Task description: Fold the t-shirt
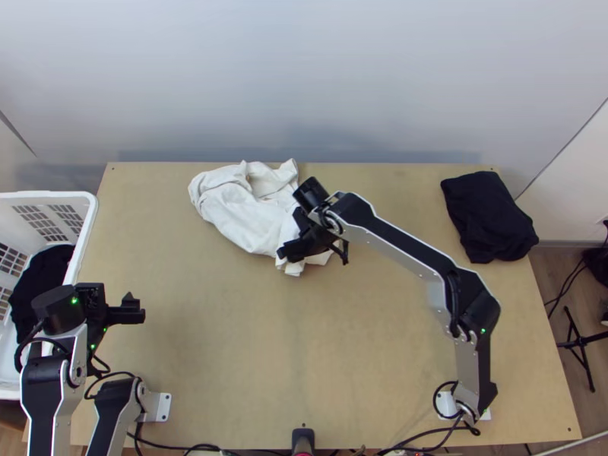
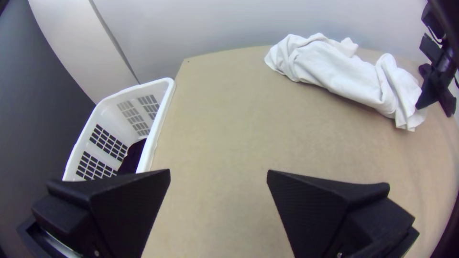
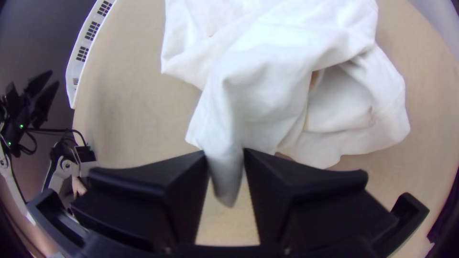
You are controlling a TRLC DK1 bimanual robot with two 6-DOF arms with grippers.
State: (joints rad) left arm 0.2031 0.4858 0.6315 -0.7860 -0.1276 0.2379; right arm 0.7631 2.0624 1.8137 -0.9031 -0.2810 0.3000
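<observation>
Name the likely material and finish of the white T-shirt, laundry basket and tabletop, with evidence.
The white T-shirt: matt fabric, probably cotton; soft creases.
The laundry basket: probably smooth moulded plastic; rounded rim, regular slots.
The tabletop: light wood or wood-based board, dull finish; even tan surface.

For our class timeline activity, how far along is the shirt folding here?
Done: perhaps the black cloth, lying in a compact bundle on the table's right side. In hand: the right pincer grips a bit of the white shirt, while the left pincer is open and empty. Left to do: the white shirt lies bunched, so it likely needs spreading, then folding.
</observation>
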